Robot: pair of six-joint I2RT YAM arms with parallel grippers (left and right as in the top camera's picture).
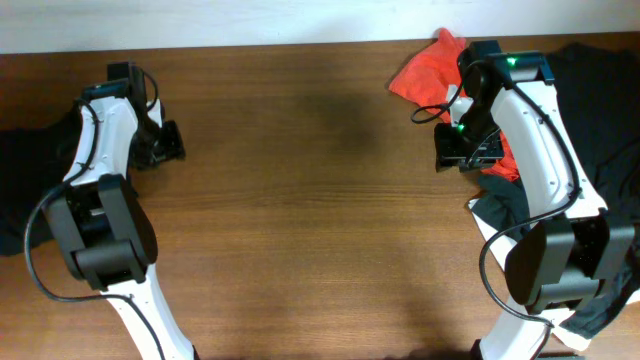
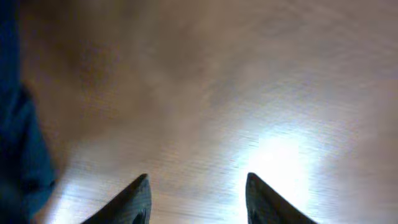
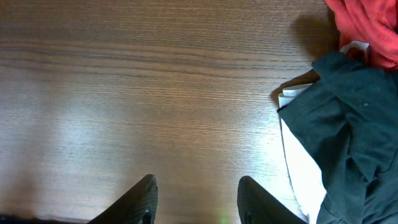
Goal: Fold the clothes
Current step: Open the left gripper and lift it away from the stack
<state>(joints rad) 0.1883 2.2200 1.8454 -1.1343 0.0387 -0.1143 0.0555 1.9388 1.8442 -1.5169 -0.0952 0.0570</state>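
Observation:
A crumpled red garment lies at the back right of the wooden table; its edge shows in the right wrist view. Dark green-black clothes are piled along the right edge and show in the right wrist view. A dark garment lies at the left edge; a blue-dark cloth edge shows in the left wrist view. My right gripper is open and empty over bare wood, left of the pile. My left gripper is open and empty over bare wood.
A white surface shows under the dark clothes on the right. A white wall strip runs behind the table's back edge. Both white arms stand at the table's left and right sides.

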